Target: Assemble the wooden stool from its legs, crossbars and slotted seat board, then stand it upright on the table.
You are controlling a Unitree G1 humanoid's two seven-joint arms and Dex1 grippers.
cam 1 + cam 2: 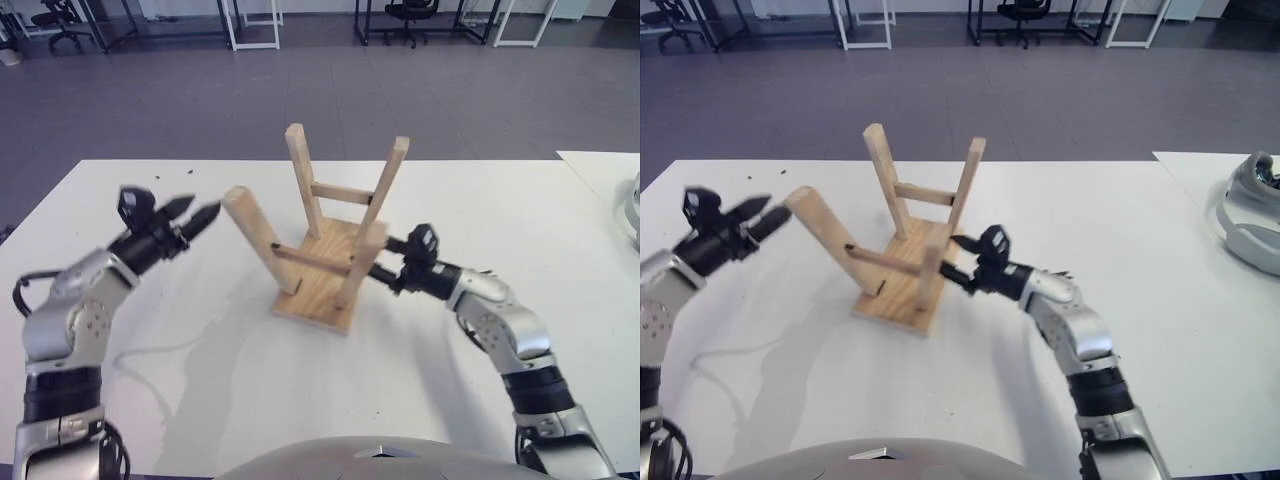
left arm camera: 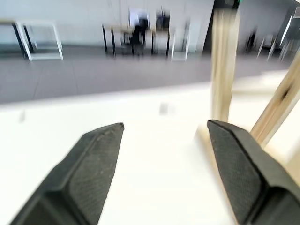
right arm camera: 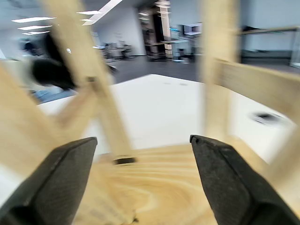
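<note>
The wooden stool lies upside down, its seat board [image 1: 322, 292] flat on the white table [image 1: 200, 380] and its legs pointing up. Two rear legs [image 1: 303, 180] are joined by a crossbar [image 1: 342, 193]. The front left leg [image 1: 255, 238] leans outward, tied by a second crossbar [image 1: 312, 259] to the front right leg [image 1: 362, 262]. My left gripper [image 1: 195, 215] hovers open just left of the leaning leg's top end, nothing between its fingers [image 2: 98, 159]. My right gripper [image 1: 386, 260] is open beside the front right leg, low over the seat board [image 3: 164, 187].
The thin shadow of a cable [image 1: 150, 350] falls on the table near my left arm. A pale headset-like object [image 1: 1250, 215] rests on a second table at the right. Office chairs and desk frames stand far behind on the grey floor.
</note>
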